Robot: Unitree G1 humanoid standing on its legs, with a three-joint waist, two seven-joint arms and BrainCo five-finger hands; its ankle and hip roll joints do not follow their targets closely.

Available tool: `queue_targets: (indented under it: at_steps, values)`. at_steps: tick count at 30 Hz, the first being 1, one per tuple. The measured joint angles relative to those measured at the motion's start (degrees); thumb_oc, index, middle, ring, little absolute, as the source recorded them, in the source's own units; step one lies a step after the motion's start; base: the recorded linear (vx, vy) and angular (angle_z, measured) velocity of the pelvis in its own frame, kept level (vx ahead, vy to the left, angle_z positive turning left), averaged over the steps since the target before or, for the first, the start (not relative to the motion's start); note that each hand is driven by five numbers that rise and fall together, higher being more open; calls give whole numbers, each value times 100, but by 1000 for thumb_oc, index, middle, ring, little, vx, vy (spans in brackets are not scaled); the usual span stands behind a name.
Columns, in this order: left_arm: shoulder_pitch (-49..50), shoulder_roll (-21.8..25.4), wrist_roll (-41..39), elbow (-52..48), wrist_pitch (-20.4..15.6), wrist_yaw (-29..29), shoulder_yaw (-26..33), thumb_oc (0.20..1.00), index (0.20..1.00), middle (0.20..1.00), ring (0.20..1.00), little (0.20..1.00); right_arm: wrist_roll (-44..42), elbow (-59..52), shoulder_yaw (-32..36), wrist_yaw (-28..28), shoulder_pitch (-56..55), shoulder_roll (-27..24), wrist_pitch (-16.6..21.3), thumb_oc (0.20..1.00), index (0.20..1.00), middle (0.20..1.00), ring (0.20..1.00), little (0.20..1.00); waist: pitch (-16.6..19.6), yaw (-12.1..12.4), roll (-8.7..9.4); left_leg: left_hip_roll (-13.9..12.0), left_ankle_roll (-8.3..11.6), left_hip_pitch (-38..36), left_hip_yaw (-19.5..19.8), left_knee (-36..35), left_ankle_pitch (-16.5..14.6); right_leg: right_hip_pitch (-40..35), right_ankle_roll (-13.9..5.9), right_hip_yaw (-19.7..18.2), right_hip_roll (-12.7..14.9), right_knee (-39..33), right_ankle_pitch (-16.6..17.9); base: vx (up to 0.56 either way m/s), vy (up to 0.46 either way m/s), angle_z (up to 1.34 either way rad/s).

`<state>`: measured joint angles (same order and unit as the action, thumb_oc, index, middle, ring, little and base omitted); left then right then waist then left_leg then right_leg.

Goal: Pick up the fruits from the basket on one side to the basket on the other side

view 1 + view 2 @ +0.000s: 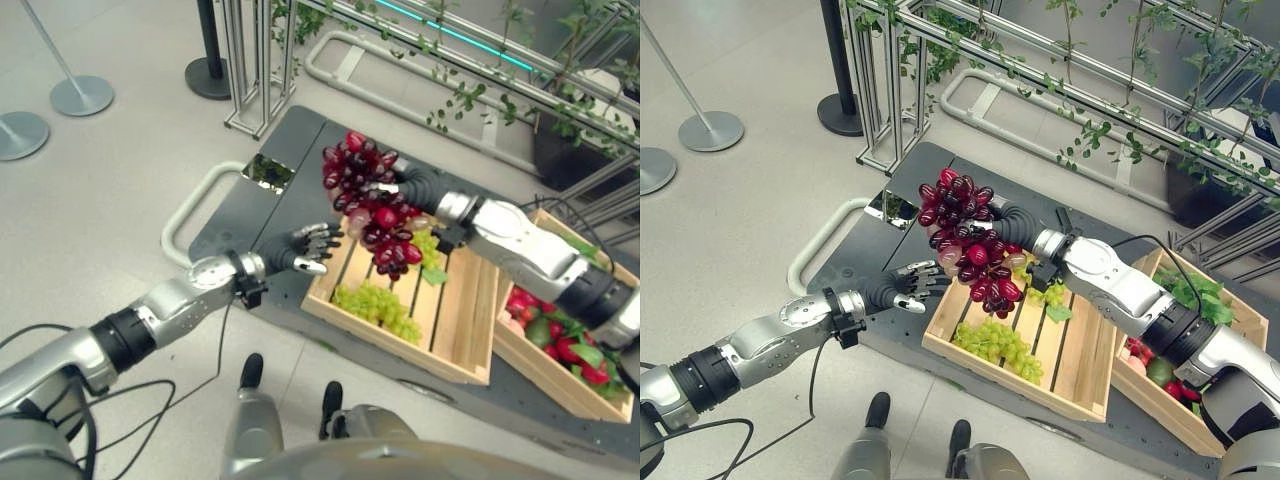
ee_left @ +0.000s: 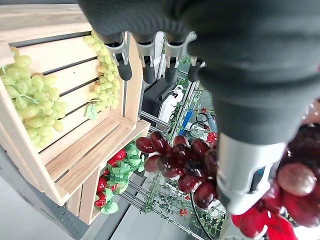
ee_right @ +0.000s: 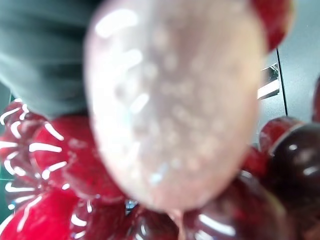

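Above wooden crate [image 1: 470, 330], right hand [image 1: 392, 186] gripping red grapes [image 1: 375, 205]

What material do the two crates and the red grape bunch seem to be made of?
The near crate and the far crate look like pale unfinished wood: slats with visible grain and gaps. The red grape bunch, held in the right hand, looks like glossy, possibly artificial plastic: hard, bright highlights on every berry, though real fruit cannot be excluded.
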<state>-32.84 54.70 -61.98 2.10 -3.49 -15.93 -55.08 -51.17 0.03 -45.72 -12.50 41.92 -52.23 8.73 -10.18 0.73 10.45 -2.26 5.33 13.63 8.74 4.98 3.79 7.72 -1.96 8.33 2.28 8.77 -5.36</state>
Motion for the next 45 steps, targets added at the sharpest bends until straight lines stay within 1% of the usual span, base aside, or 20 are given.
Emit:
queue_targets:
  at_steps: [9,12,15,22,24,30,32,35,39,45]
  values:
    - [1,-46,1,-14,0,10,6,1000,1000,1000,1000,1000,5,-16,8,-64,-180,267,-7,200,200,200,200,200,-104,3,17,-1,-1,-6,-1,-1,0,-6,-9,-4,0,-6,6,0,0,0]
    - [1,-99,6,-20,0,21,12,1000,1000,1000,1000,1000,5,-41,21,-44,-191,483,-8,200,200,200,200,200,-108,1,17,0,-1,-5,-1,-2,0,-6,-8,-4,0,-8,6,0,0,0]
    - [-4,-276,42,-20,-1,73,50,1000,1000,1000,1000,1000,5,-193,35,-20,-195,750,-8,200,200,200,200,200,-109,3,16,0,-1,-8,-2,-4,0,-9,-4,-4,0,-11,9,0,0,0]
    - [-5,-539,42,-20,-1,135,51,1000,1000,1000,1000,1000,89,-174,32,61,-182,1094,-15,200,200,200,200,200,-110,5,20,-2,-1,-16,-1,2,0,-20,-3,-4,-2,-5,10,0,0,0]
    - [-6,-648,41,-17,-2,151,52,1000,1000,1000,1000,1000,112,-54,39,112,-177,1307,-14,200,200,200,200,200,-112,6,24,-2,-1,-79,-1,-4,0,-79,-3,-5,-2,-8,9,0,0,0]
    - [-5,-719,40,6,-2,215,65,1000,1000,1000,1000,1000,138,251,53,197,-177,1623,-14,200,200,200,200,200,-112,8,24,-3,-2,-98,-1,-5,0,-99,-8,-8,-2,-8,7,0,0,0]
    - [0,-726,40,6,-2,220,66,1000,1000,1000,1000,1000,173,261,58,215,-178,1665,-13,200,200,200,200,200,-112,12,24,-2,-2,-98,-1,-5,0,-100,-6,-6,-2,-8,7,0,0,0]
    - [1,-745,41,12,-2,221,86,1000,1000,1000,1000,1000,181,292,85,250,-178,1868,-13,200,200,200,200,200,-113,9,23,0,-3,-98,3,-5,1,-102,-5,-5,-1,-10,8,0,0,0]
    - [2,-749,40,12,-2,220,194,1000,1000,1000,1000,1000,228,299,200,266,-197,1995,-8,200,200,200,200,200,-116,11,18,6,-3,-97,21,-3,1,-112,-5,1,-1,-13,7,-2,3,1]
    - [3,-668,33,-63,-1,198,220,1000,1000,1000,1000,1000,273,297,358,265,-333,1989,-1,200,200,200,200,200,-136,18,-12,29,-9,-84,76,1,8,-165,-7,13,3,-56,6,7,4,7]
